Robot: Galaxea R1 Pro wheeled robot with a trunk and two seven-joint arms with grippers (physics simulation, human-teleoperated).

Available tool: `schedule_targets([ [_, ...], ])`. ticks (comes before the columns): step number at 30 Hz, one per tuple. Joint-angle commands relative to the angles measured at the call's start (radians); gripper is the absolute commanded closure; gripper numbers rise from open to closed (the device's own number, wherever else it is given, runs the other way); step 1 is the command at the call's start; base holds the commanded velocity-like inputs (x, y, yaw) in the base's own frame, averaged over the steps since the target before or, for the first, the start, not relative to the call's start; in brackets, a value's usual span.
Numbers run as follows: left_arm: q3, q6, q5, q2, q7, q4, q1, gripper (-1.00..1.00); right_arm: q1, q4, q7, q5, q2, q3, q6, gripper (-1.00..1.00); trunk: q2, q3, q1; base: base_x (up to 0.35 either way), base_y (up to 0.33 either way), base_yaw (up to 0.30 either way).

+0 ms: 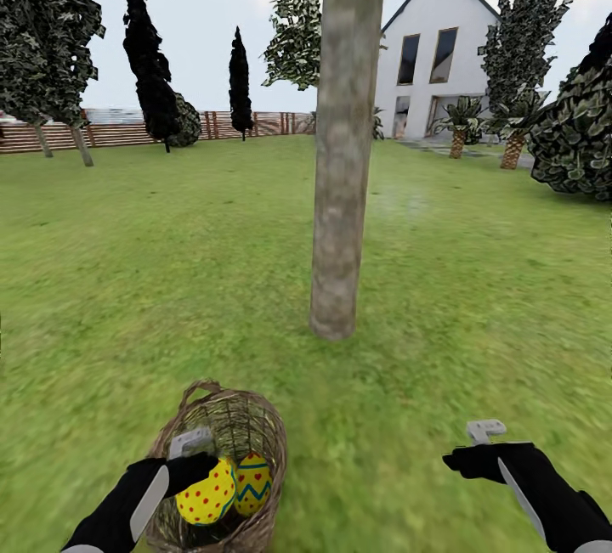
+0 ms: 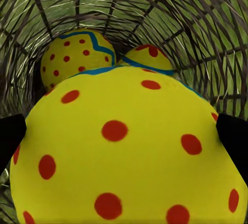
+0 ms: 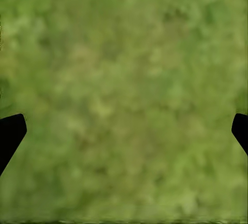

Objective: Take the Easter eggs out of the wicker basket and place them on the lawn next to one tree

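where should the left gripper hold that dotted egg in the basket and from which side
Across its widest middle, coming down through the open top of the wicker basket. The dotted egg is smooth and rounded, so only its belly gives the left gripper two opposed faces; woven walls block any sideways approach.

The brown wicker basket (image 1: 255,426) stands on the lawn (image 1: 170,281) near the grey-brown tree (image 1: 344,154); three yellow, red-dotted Easter eggs (image 2: 124,152) lie inside, two showing blue-green zigzags.
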Motion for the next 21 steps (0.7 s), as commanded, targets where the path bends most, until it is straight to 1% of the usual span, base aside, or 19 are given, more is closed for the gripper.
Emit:
schedule_targets([
  [1,0.004,0.006,0.001,0.0,-0.004,-0.001,0.0,1.0,0.0,0.001,0.002,0.0,0.0,0.003,0.005,-1.0,0.0,-0.001,-0.001,-0.118,0.0,0.0],
  [9,0.004,0.006,0.002,-0.001,-0.004,-0.001,0.0,1.0,0.0,0.003,0.003,0.001,0.0,0.003,0.003,-1.0,0.0,-0.001,-0.001,-0.013,0.0,0.0],
  [13,0.004,0.006,0.001,-0.016,-0.008,-0.001,0.0,1.0,-0.001,0.003,0.003,0.001,0.0,0.004,0.003,-1.0,0.0,-0.001,-0.001,0.0,0.0,0.0],
  [15,0.004,0.002,0.001,-0.018,-0.01,-0.001,0.0,1.0,-0.001,0.003,0.003,0.001,0.0,0.004,0.003,-1.0,0.0,-0.001,-0.001,0.0,0.0,0.0],
  [18,0.004,-0.041,0.001,-0.019,-0.006,0.007,0.0,1.0,0.0,0.003,0.003,0.001,0.0,0.004,0.003,-1.0,0.021,0.008,-0.012,0.0,0.0,0.0],
  [21,0.004,-0.048,0.001,-0.019,-0.004,0.012,0.0,1.0,-0.001,0.003,0.003,0.001,0.0,0.005,0.003,-1.0,0.042,0.018,-0.024,0.0,0.0,0.0],
])
